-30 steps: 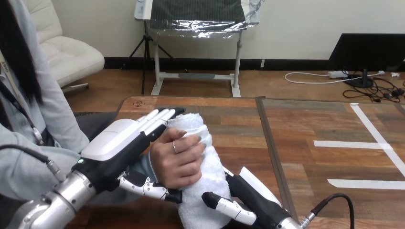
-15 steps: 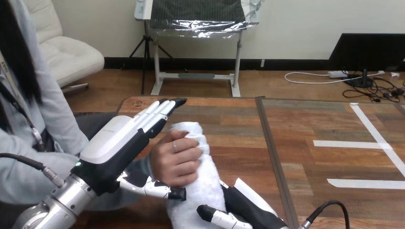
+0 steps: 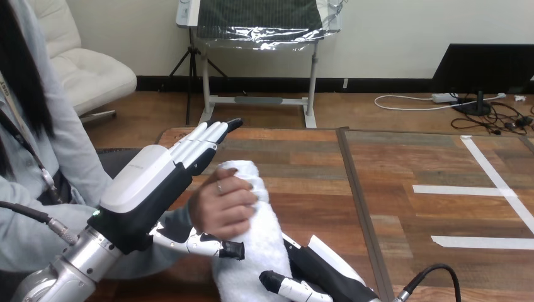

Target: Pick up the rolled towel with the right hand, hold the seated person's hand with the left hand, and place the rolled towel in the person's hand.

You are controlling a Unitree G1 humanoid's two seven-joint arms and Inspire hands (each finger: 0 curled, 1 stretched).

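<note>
One rolled towel (image 3: pixel 259 242), person's hand (image 3: pixel 220 209) gripping it

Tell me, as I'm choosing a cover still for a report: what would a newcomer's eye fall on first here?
The white rolled towel at the lower middle, with the person's hand curled round its upper part. Next, the left hand close beside that hand on its left, fingers straight and reaching past it, and the right hand against the towel's lower end at the bottom edge.
</note>
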